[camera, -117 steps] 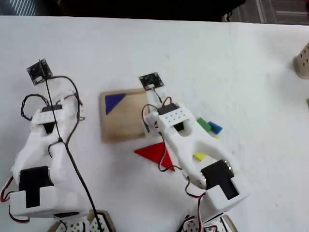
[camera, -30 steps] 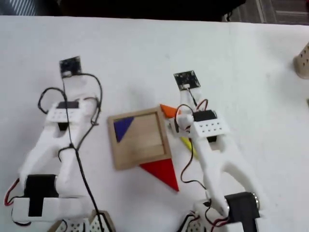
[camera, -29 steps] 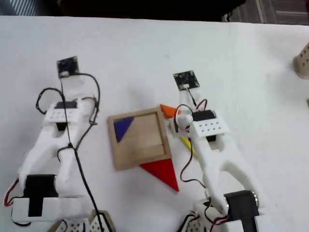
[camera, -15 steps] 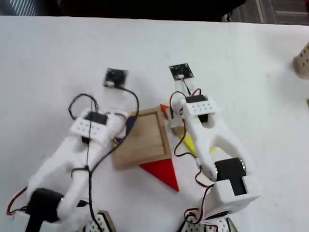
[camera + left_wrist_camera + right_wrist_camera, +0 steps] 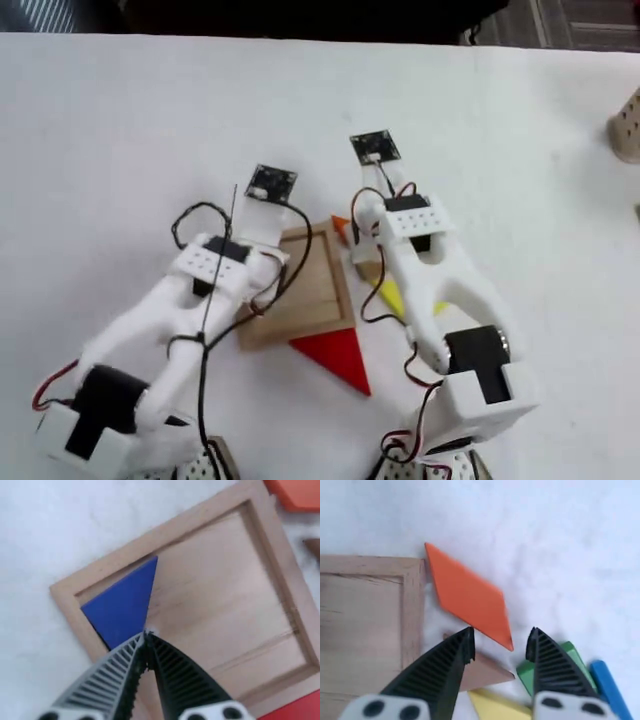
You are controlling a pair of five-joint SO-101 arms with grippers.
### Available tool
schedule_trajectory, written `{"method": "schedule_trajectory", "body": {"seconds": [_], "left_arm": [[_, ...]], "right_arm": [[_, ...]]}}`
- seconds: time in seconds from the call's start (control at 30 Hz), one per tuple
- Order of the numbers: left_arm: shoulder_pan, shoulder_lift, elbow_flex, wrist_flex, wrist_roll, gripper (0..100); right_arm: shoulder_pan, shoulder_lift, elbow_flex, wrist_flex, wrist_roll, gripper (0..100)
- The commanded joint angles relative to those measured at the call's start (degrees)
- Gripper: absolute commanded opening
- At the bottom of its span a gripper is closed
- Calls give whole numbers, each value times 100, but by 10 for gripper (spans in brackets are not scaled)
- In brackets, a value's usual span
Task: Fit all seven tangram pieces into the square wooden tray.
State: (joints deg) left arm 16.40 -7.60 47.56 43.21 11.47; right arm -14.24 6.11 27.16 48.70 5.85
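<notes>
The tray (image 5: pixel 318 290) lies on the white counter (image 5: pixel 480 130) between the two arms. The left arm (image 5: pixel 170 310) leans over the tray's left side. Its jaws are closed, tip against tip, gripping nothing. The tips sit at the middle of the long edge of the blue triangle (image 5: pixel 122 605), which lies flat in a corner of the tray with two edges along the rim. The rest of the tray floor is bare wood.

The right arm (image 5: pixel 440 280) stands just right of the tray. Its jaws are open and hold nothing, poised over loose pieces on the counter. The orange parallelogram (image 5: pixel 467 595) lies flat beside the tray's far right corner, one tip touching the rim. Near the jaws are a brown piece (image 5: pixel 482 672), a yellow piece (image 5: pixel 500 707), a green piece (image 5: pixel 572 656) and a blue piece (image 5: pixel 607 682), crowded together. The red triangle (image 5: pixel 335 355) lies on the counter, touching the tray's near right edge.
</notes>
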Motion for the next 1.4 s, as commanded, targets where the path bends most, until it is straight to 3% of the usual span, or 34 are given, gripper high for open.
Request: {"method": "schedule_trajectory", "body": {"seconds": [0.0,0.23,0.4,0.63,0.87,1.37], "left_arm": [[4,198,-440,141,-53,27],[-681,277,-448,-9,-62,27],[-558,145,-431,26,-62,25],[-453,-1516,378,-132,-79,27],[-1604,-3116,1451,-1240,-26,27],[-1903,-3169,1495,-1363,-53,27]], "right_arm": [[101,-57,-281,13,70,173],[127,-48,-273,13,70,173],[127,-48,-273,110,70,173],[154,-48,-308,127,70,173],[13,-4,-527,101,88,176],[-391,716,-835,-356,2813,176]]}}
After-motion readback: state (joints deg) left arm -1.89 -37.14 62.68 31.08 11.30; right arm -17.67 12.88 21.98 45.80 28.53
